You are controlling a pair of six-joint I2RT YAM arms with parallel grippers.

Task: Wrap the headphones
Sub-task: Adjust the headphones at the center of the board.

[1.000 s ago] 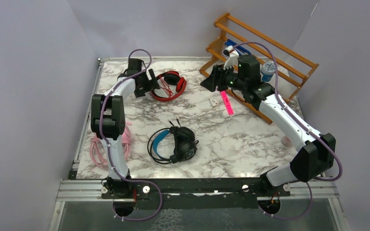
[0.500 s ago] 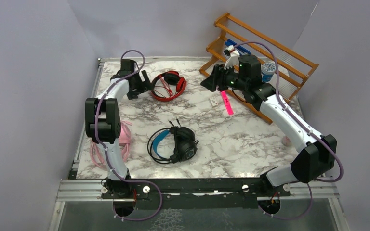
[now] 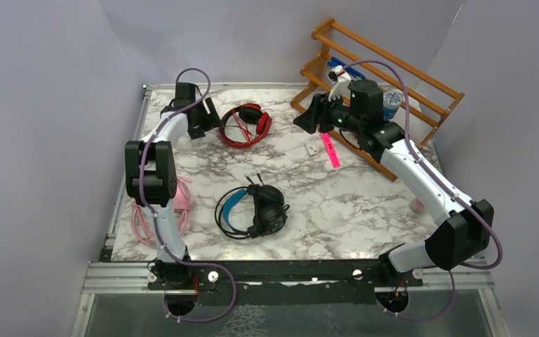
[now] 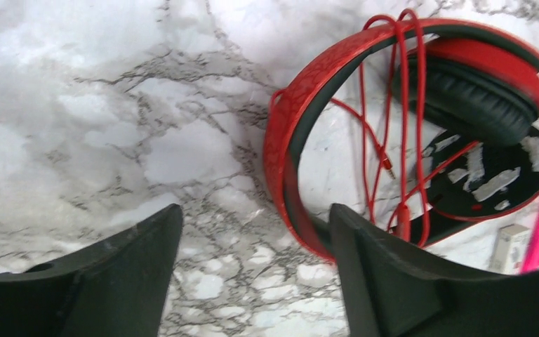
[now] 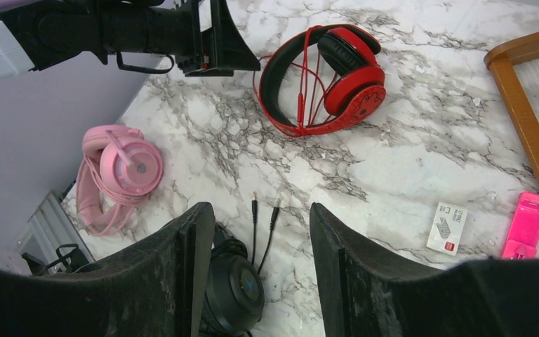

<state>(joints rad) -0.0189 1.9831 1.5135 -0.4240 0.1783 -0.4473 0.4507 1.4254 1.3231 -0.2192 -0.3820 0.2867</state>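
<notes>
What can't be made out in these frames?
- Pink headphones: top view, mostly behind the left arm.
- Black headphones: right wrist view, cut off by the bottom edge and by the fingers of the right hand.
- Red headphones: left wrist view, lower band behind a finger of the left hand.
- White card: print too small to read.

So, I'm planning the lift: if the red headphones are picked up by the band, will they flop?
The red headphones likely lift as one stiff piece: the band holds a firm arch. The thin cable is only loosely looped across it, so loops may slip off and dangle.
</notes>
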